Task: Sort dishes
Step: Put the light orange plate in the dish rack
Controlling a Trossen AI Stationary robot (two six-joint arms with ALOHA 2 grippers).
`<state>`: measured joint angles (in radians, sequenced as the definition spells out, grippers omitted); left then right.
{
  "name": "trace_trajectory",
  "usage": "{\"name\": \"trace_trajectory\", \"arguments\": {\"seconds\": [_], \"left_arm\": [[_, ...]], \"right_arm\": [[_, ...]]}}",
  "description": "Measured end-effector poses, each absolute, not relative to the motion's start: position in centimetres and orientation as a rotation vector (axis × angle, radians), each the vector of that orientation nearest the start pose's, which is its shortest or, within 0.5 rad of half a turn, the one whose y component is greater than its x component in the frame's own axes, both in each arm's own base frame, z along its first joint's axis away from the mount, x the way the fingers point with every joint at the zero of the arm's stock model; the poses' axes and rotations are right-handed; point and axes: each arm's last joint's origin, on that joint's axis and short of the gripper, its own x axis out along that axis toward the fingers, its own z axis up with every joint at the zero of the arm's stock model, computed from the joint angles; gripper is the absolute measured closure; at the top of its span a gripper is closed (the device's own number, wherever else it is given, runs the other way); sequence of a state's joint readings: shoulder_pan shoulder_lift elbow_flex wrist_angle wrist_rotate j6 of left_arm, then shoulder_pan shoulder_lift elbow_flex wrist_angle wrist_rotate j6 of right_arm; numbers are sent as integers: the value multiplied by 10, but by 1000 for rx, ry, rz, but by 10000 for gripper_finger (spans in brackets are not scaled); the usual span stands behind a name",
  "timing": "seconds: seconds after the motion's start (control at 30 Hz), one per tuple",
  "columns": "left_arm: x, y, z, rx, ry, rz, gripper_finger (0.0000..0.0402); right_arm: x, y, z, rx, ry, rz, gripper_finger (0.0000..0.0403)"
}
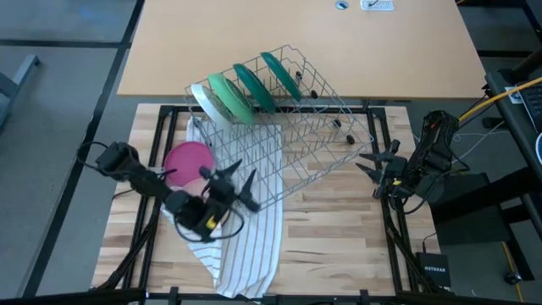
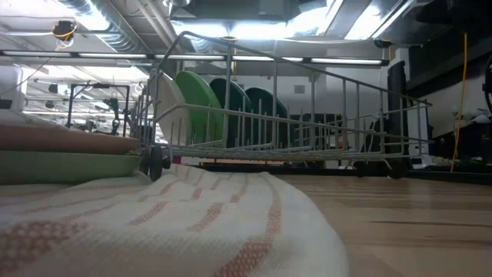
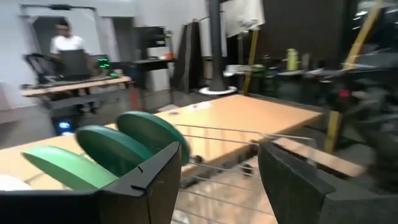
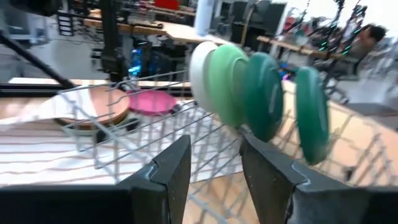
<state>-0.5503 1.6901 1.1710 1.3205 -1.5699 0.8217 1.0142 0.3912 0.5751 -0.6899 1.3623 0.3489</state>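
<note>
Several dishes stand on edge in the wire rack: a white-faced one, a light green one and two dark green ones. A magenta plate lies flat at the rack's left, on the striped cloth. The low view shows a peach-pink plate lying on a light green dish. My left gripper hovers open and empty at the rack's near left corner, pointing level over the rack. My right gripper waits open at the rack's right end.
The rack sits tilted across the table's middle, its near left part over the cloth. Behind it lies a tan tabletop. Bare wood spreads at the near right. A person sits at a desk in the room beyond.
</note>
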Motion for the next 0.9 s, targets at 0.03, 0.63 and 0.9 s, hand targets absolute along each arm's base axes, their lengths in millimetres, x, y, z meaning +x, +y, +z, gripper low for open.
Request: {"name": "trace_trajectory", "arguments": {"seconds": [0.03, 0.63, 0.9], "left_arm": [[303, -160, 345, 13, 7, 998, 199], [277, -241, 308, -209, -99, 575, 215], [298, -226, 266, -342, 156, 297, 248]], "right_arm": [[61, 45, 272, -111, 130, -353, 258], [67, 55, 268, 35, 144, -317, 258], [70, 60, 269, 53, 137, -316, 258]]}}
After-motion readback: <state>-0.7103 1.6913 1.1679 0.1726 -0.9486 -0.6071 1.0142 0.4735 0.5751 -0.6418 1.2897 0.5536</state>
